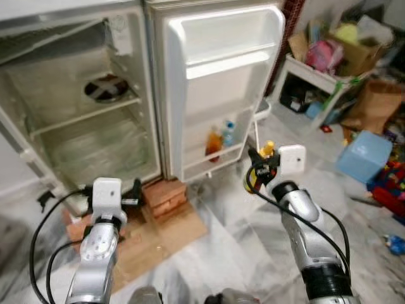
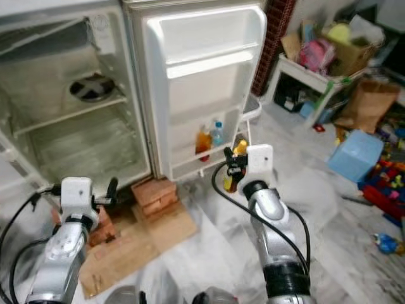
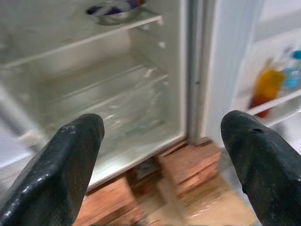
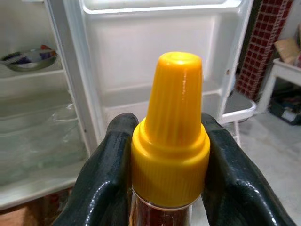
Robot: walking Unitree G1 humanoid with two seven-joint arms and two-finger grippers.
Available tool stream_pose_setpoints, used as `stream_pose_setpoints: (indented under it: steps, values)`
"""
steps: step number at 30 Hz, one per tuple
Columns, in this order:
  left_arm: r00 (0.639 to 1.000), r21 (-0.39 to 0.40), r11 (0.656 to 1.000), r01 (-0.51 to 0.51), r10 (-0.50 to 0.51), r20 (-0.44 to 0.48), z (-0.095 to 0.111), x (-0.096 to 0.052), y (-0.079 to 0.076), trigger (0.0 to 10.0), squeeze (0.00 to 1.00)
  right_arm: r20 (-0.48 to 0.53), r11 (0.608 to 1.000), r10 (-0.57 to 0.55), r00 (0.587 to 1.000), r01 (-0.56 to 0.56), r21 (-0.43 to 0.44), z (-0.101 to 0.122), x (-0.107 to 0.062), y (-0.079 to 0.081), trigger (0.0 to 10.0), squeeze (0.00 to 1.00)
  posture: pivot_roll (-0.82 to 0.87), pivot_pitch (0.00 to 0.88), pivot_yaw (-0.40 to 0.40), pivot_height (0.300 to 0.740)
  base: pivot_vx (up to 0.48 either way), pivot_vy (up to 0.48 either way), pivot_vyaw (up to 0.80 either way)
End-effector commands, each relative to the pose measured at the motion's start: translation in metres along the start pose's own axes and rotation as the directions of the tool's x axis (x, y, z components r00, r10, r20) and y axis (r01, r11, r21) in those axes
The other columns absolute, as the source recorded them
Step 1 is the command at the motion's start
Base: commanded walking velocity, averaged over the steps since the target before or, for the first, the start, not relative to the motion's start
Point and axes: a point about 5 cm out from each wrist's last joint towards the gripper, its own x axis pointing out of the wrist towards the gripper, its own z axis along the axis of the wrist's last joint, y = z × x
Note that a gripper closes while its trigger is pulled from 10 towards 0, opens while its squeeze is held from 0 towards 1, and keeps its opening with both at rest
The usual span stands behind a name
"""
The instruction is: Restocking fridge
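Note:
The fridge (image 1: 82,101) stands open, its door (image 1: 221,82) swung wide toward me. An orange bottle (image 1: 214,144) and a blue-capped bottle (image 1: 228,133) stand on the door's lower shelf. My right gripper (image 1: 262,166) is shut on a bottle with a yellow cap (image 4: 171,132), held upright just right of the door's lower corner. Black fingers (image 4: 108,188) clamp the bottle's neck on both sides. My left gripper (image 1: 136,190) is open, low in front of the fridge's bottom compartment, with nothing between its fingers (image 3: 61,165).
A bowl (image 1: 107,88) sits on the fridge's wire shelf. Bricks (image 1: 166,195) and cardboard (image 1: 158,237) lie on the floor under the fridge. To the right are a white table (image 1: 316,79) piled with clutter, a paper bag (image 1: 378,104), a blue box (image 1: 364,155) and toys.

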Motion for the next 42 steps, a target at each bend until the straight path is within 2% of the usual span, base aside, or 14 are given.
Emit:
stream_pose_setpoints:
  steps: [1, 5, 9, 26, 34, 42]
  values:
    - [0.999, 0.014, 0.999, -0.051, 0.051, 0.011, 0.003, -0.002, 0.009, 10.0, 0.0, 0.054, 1.0, 0.015, 0.998, -0.015, 0.003, 0.011, 0.002, 0.003, 10.0, 0.0, 0.05, 0.025, -0.037, 0.74, 0.0, 0.0, 0.0]
    - [0.995, 0.023, 0.995, -0.096, 0.096, 0.013, 0.002, -0.005, 0.018, 10.0, 0.0, 0.057, 1.0, 0.02, 0.998, -0.02, 0.01, 0.011, 0.002, 0.004, 10.0, 0.0, 0.05, 0.028, -0.04, 0.74, 0.0, 0.0, 0.0]
    - [0.996, 0.009, 0.997, -0.081, 0.081, 0.029, 0.003, -0.006, 0.019, 10.0, 0.0, 0.064, 1.0, 0.028, 0.998, -0.028, 0.008, 0.013, 0.003, 0.005, 10.0, 0.0, 0.05, 0.029, -0.041, 0.74, 0.0, 0.0, 0.0]
    - [0.997, -0.006, 0.998, -0.059, 0.059, 0.047, 0.007, -0.003, 0.003, 10.0, 0.0, 0.101, 0.999, 0.05, 0.994, -0.049, -0.01, 0.023, 0.012, 0.008, 10.0, 0.0, 0.04, 0.026, -0.046, 0.74, 0.426, 0.0, 0.0]
    - [0.997, -0.005, 0.998, -0.066, 0.066, 0.041, 0.007, -0.001, 0.002, 10.0, 0.0, 0.102, 0.999, 0.053, 0.993, -0.052, -0.012, 0.023, 0.013, 0.008, 10.0, 0.0, 0.04, 0.023, -0.045, 0.74, 0.395, -0.268, 0.0]
    - [0.996, -0.01, 0.997, -0.076, 0.076, 0.036, 0.007, 0.001, 0.0, 10.0, 0.0, 0.098, 0.995, 0.094, 0.991, -0.093, -0.021, 0.019, 0.01, 0.02, 10.0, 0.0, 0.04, 0.02, -0.046, 0.74, 0.367, -0.304, 0.0]
